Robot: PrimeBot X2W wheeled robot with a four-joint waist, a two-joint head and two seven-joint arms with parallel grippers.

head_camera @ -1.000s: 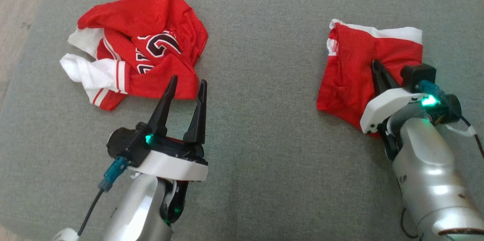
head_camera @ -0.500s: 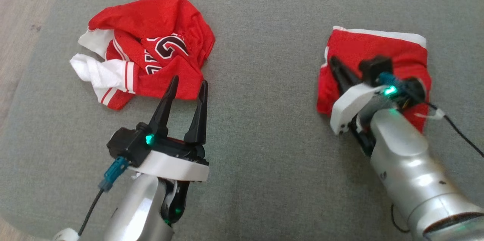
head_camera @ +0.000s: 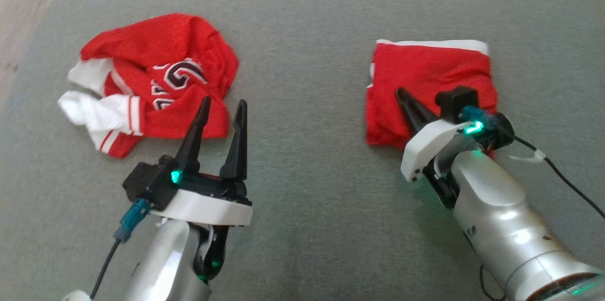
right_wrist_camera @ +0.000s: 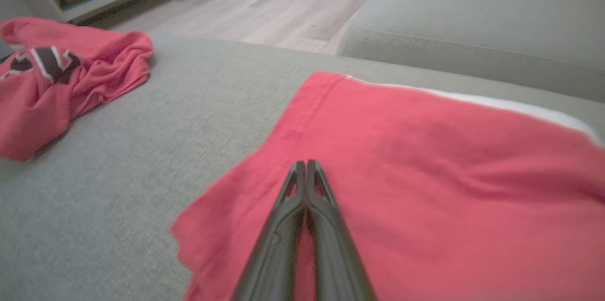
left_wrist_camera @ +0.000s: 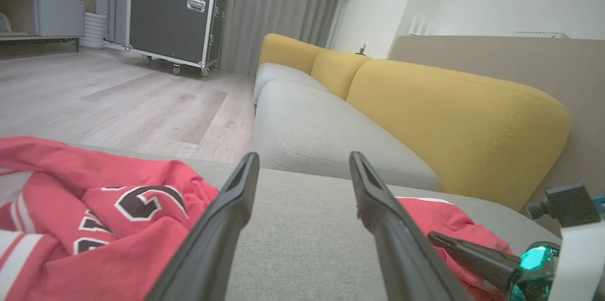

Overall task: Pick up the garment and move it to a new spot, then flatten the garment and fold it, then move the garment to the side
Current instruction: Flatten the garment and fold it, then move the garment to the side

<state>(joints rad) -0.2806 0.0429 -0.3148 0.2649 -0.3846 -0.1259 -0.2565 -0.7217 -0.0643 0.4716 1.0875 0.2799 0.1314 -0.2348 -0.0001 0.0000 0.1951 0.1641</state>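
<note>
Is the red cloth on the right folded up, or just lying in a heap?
Folded: the red garment lies flat as a neat, roughly rectangular shape with straight edges, not bunched or crumpled.

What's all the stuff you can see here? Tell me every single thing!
crumpled jersey: one, red and white with dark letters, left on the cushion
folded garment: one, red with a white edge, right on the cushion
cushion: one, grey, under both garments
sofa back: one, yellow, behind the grey seats
wheeled case: one, black, far off on the floor
floor: one, pale wood, beyond the cushion
left pincer: one, dark, open, near the jersey
right pincer: one, dark, shut, over the folded garment
</note>
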